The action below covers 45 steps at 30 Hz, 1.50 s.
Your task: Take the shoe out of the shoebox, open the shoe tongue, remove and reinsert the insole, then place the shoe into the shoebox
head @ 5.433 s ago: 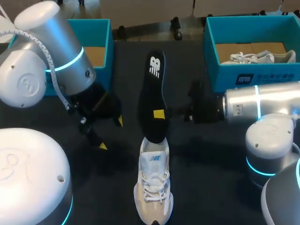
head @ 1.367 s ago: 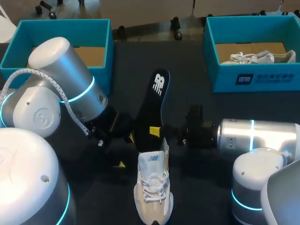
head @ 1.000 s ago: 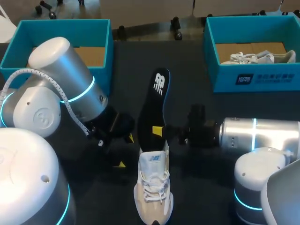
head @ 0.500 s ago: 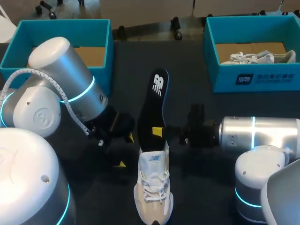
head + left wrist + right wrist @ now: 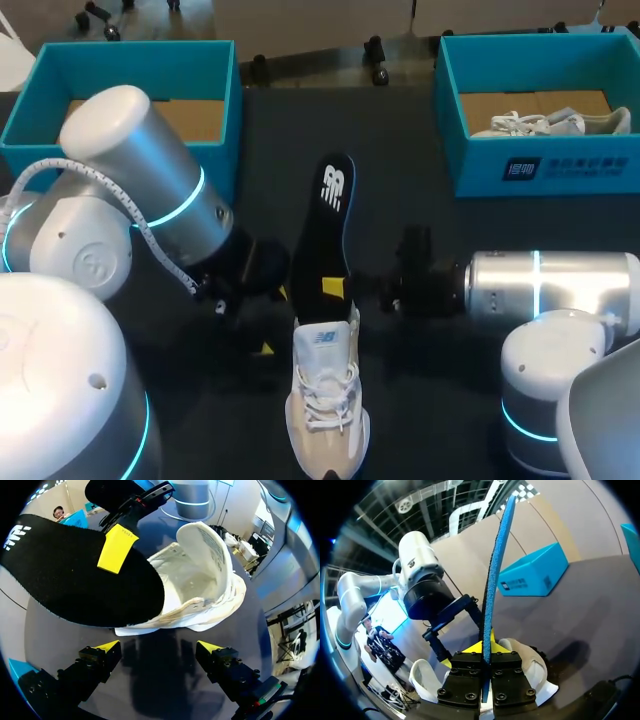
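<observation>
The right tool [image 5: 335, 288] has drawn the black insole [image 5: 328, 235] back and down to the mouth of the shoe [image 5: 327, 395]. The left tool [image 5: 274, 320] has swung in close beside it.

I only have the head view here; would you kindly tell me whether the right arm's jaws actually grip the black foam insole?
Observer: Yes. In the right wrist view the black foam insole stands edge-on between the right jaws, clamped from both sides.
Operator: Thank you. And the left jaws?
Observer: Open and empty in the left wrist view, with the white mesh sneaker just ahead of them.
Operator: Is its tongue lifted?
Observer: Yes, the tongue stands raised there, and the insole's rounded end overlaps the opening.
</observation>
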Each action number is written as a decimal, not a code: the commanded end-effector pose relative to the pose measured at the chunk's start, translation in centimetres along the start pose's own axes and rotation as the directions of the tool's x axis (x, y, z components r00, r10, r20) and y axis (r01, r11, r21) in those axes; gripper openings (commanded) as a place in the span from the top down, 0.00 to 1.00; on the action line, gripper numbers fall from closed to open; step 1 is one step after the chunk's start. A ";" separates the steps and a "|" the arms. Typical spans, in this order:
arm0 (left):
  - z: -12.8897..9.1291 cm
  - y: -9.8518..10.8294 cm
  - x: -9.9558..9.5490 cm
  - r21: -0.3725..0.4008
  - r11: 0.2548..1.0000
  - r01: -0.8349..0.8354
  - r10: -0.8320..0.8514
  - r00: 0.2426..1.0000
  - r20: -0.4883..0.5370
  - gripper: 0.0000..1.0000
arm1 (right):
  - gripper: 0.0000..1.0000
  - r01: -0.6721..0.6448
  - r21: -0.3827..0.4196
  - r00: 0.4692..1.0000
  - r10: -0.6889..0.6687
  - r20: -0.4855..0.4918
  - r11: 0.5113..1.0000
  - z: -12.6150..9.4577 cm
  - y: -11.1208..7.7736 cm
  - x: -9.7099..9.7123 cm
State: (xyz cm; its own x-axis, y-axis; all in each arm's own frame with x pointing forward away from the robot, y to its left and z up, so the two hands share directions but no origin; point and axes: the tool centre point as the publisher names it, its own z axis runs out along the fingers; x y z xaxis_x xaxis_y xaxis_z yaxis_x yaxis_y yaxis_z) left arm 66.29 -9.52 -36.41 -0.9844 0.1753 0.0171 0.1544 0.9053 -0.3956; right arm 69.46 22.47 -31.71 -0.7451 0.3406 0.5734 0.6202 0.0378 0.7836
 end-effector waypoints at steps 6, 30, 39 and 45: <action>0.1 0.1 0.5 -0.008 1.000 -0.003 0.003 1.000 0.012 0.00 | 1.00 0.000 -0.005 1.000 0.000 -0.005 1.000 0.1 -0.4 0.1; 0.1 0.1 0.5 -0.008 1.000 -0.003 0.003 1.000 0.012 0.00 | 1.00 -0.004 -0.012 0.991 0.002 -0.136 1.000 -0.5 -3.1 -0.6; 0.1 0.1 0.5 -0.008 1.000 -0.003 0.003 1.000 0.012 0.00 | 1.00 -0.019 0.034 0.990 0.023 -0.137 0.999 0.0 -3.7 0.3; 0.1 0.1 0.5 -0.008 1.000 -0.003 0.003 1.000 0.012 0.00 | 1.00 -0.030 0.055 0.990 0.037 -0.133 0.998 0.4 -4.5 0.6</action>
State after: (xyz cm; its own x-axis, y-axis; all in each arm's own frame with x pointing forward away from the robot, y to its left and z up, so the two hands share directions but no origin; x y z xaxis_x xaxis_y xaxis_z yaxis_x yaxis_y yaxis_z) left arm 65.92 -9.46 -36.47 -0.9846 0.1746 0.0072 0.1582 0.9085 -0.3869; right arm 66.59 22.34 -34.56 -0.7504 0.2099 0.6267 0.6514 0.0741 0.7551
